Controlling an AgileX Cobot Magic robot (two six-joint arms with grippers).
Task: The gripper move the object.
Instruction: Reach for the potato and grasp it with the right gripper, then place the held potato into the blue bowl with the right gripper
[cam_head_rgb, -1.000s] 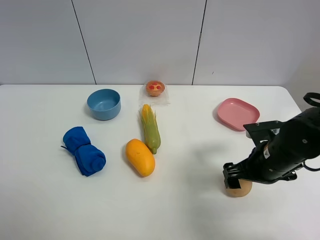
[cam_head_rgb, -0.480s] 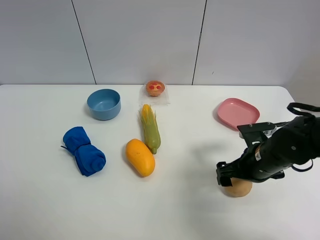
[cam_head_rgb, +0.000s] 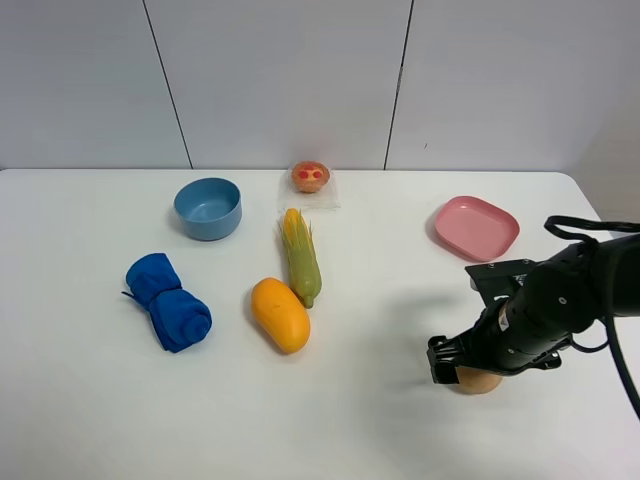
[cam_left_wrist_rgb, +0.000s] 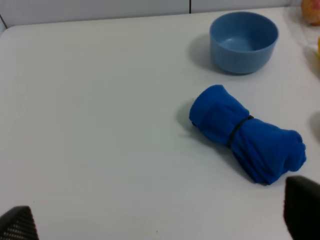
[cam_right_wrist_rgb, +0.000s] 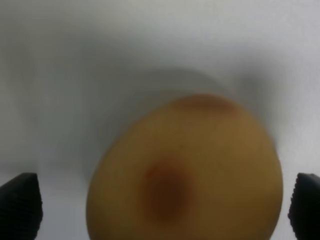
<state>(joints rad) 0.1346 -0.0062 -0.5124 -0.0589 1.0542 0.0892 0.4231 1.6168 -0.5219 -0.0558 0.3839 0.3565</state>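
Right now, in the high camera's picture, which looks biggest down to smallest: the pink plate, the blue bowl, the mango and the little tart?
1. pink plate
2. blue bowl, only slightly smaller
3. mango, close to the bowl, so that ranking is unsure
4. tart, clearly smallest

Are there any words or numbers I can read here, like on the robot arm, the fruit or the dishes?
None: no text can be read in any view.
The peach-like fruit, pink plate, blue bowl, blue cloth and the tart's clear wrapper show no print.
Nothing is legible on the right arm.
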